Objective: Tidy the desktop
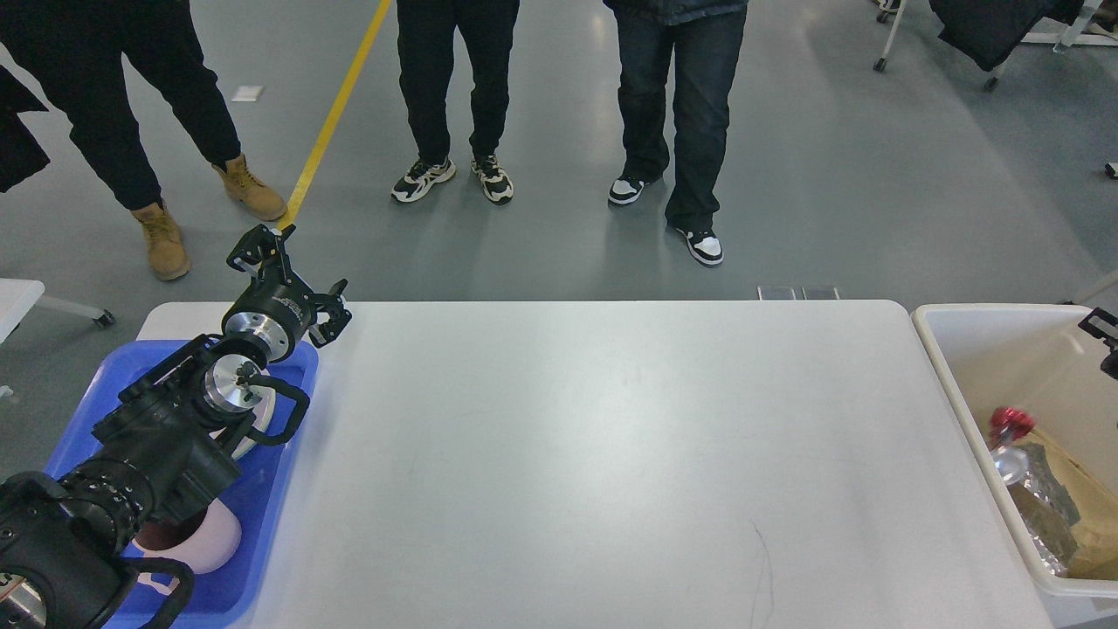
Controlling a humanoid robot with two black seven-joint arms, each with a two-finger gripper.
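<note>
Fingers of left gripper (293, 275) spread apart, nothing between them; it hangs over the far-left corner of the desktop, above the far end of the blue rectangular plastic tray (83, 411). Left black arm (166, 428) lies across that tray. Right gripper (1102, 336): only a small black piece shows at the right frame edge above the bin; can't tell whether its fingers are apart or together.

Large smooth white rectangular desktop (594, 454) fills the middle of the view, tray on its left end, deep cream-white plastic bin (969, 349) just beside its right edge. No loose items visible on the bare surface, only a faint dark scratch (762, 559) near the front.

Bin holds crumpled brown paper (1070, 489), a silver foil wrapper (1039, 502), and a small red-topped shiny item (1009, 437) lying on top. Tray holds a white plate (253, 428) and a pinkish-white cup (205, 537), both partly hidden under the arm.

Judgement: sorting looks essentially done, trash in the bin and dishes in the tray. Next move probably calls for pulling only the right arm back clear of the bin, left arm staying still so it doesn't drag the plate or cup. Three bystanders (454, 96) beyond the far edge.
</note>
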